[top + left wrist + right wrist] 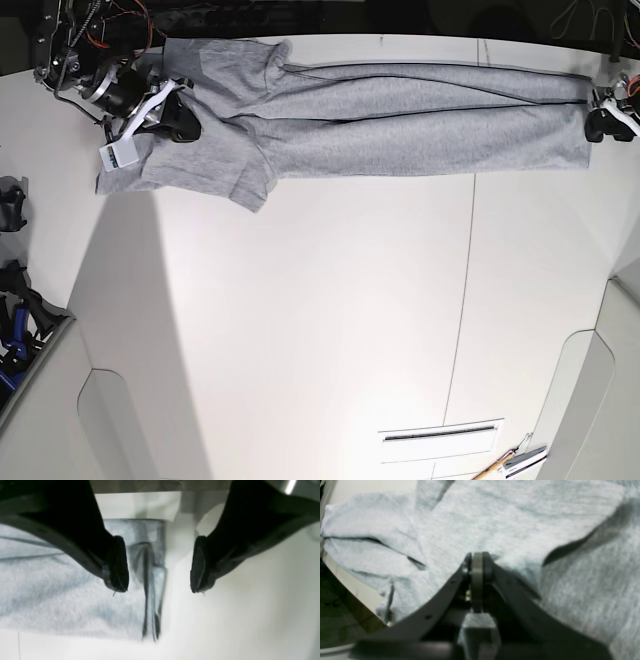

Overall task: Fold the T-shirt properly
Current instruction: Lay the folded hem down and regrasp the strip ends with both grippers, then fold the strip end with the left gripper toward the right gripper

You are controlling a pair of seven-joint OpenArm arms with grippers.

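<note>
Lying folded lengthwise, T-shirt (400, 115) — left gripper (160, 565) gaping empty at hem, right gripper (477, 566) pinched closed, grasp hidden.

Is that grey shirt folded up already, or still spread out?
Partly folded. The T-shirt lies doubled lengthwise into a long band across the table's far side, one sleeve sticking out, not yet a compact stack.

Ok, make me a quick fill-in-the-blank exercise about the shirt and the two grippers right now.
1. The T-shirt is coloured ____.
2. The left gripper has its jaws ____.
3. The right gripper is shut on the ____.
4. In the base view, the shirt lies stretched along the table's ____ edge.

Missing words: grey; open; T-shirt; far
</note>
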